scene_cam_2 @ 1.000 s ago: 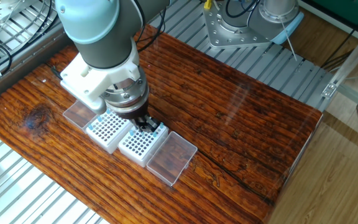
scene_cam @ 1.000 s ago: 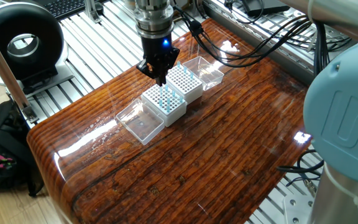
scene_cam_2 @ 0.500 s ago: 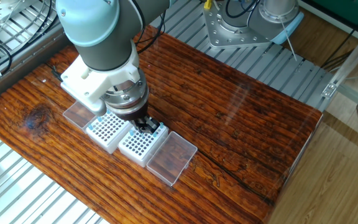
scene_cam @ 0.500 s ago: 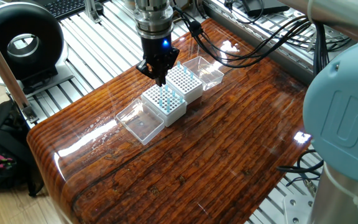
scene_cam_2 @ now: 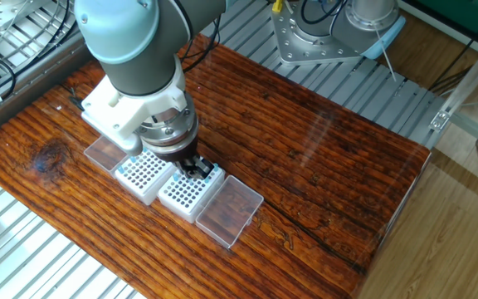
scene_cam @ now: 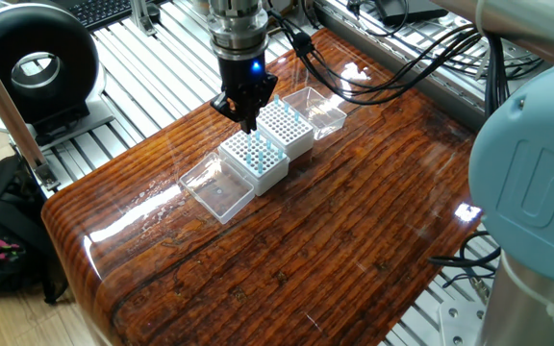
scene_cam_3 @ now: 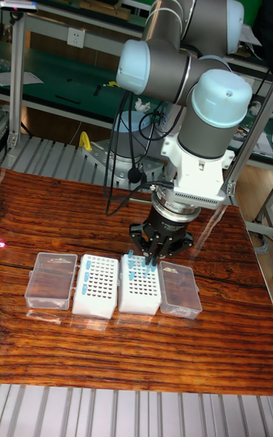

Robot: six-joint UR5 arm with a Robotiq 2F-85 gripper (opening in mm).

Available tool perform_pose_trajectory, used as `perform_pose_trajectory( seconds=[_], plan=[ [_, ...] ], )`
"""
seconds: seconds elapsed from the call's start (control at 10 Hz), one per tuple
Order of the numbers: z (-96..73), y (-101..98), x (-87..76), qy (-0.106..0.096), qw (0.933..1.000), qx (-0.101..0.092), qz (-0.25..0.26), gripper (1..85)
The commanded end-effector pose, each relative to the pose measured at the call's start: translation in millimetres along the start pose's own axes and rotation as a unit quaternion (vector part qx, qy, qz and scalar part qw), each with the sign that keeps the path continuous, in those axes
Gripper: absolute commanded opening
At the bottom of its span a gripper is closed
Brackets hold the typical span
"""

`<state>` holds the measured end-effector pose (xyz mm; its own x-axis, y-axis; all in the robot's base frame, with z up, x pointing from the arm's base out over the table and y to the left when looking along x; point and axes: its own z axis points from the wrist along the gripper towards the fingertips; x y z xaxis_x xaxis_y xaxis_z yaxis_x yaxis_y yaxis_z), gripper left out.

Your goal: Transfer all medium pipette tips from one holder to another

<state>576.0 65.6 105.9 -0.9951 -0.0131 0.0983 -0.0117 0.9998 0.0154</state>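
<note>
From where I stand, looking at the tall fixed view and going from the left of the frame, a clear lid (scene_cam_3: 51, 279) lies flat on the bench (scene_cam_3: 136, 353). Just beside it sits the first white holder (scene_cam_3: 96, 284), with only a few light-blue medium pipette tips (scene_cam_3: 84, 265) along its left edge. Next, a little right of centre, is the second white holder (scene_cam_3: 141, 284), where more tips stand in a cluster toward its far side. Furthest right lies another clear lid (scene_cam_3: 180, 288), touching that holder.

The pincer (scene_cam_3: 152, 258) hangs directly over the far side of the second holder, down among the blue tips there. Its fingers look drawn close together, but I cannot tell whether a tip is pinched between them or they are simply nearly closed.

Over the last second almost nothing has shifted: the arm has stayed over the same spot and both holders and lids sit as they did. That stillness suggests to me a careful seating or picking of one tip. The task looks far from settled, since tips remain in both holders.
</note>
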Motion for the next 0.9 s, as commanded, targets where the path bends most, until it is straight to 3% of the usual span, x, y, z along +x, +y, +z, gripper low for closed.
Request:
perform_pose_trajectory(
  seconds=[0.0, 0.8],
  plan=[
    [-0.6, 0.6, -1.1, -0.002, 1.0000, -0.005, -0.004, 19.0],
    [0.4, 0.5, -4.1, -0.007, 0.9999, -0.009, -0.009, 19.0]
  ],
)
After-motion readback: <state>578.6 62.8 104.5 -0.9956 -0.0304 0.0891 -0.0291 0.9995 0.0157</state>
